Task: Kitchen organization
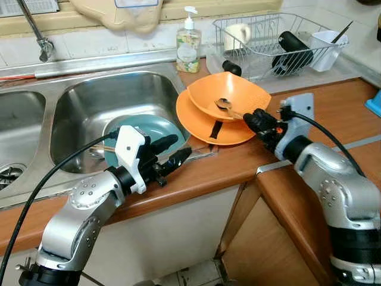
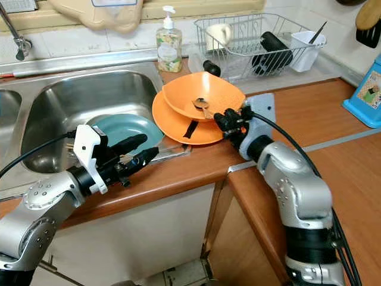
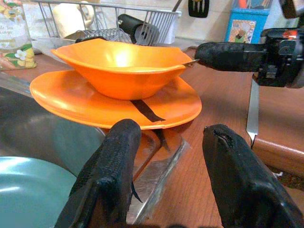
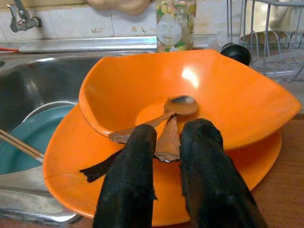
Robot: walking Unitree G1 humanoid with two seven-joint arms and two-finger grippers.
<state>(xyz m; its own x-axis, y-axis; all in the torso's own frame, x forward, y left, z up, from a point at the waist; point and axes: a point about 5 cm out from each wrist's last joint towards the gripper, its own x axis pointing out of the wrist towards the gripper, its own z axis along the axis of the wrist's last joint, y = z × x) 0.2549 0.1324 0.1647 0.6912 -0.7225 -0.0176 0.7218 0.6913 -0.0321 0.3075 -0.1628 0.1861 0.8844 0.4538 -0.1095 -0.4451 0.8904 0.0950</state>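
Your metal spoon (image 4: 170,124) lies in the orange plastic bowl (image 1: 229,94), handle end poking over the rim toward your right gripper (image 4: 166,156); its two black fingers sit either side of that handle end with a narrow gap, and you cannot tell from these views if they actually pinch it or just bracket it. A second spoon-like handle (image 4: 137,128) crosses beside it inside the bowl. The bowl sits on a flat orange plate (image 1: 199,122), which rests at the counter's sink-side edge, partly overhanging the steel sink (image 1: 89,101); a dark strip (image 3: 147,110) lies across the plate's near rim. Inside that basin you have a round teal plate (image 1: 152,126) with thin wooden chopsticks (image 4: 19,145) at its edge. Your left gripper (image 3: 168,180) hovers over the counter's front edge just beside the basin, fingers spread apart, holding nothing, pointing toward the orange plate. Behind the bowl, at the back of the counter, a clear soap pump bottle (image 1: 189,43) stands upright, and next to it a wire dish rack (image 1: 271,44) holds a white mug (image 1: 238,34), a black cylindrical item (image 1: 293,50) and a white utensil cup (image 1: 326,49). A blue box (image 2: 368,92) sits at the counter's right edge.
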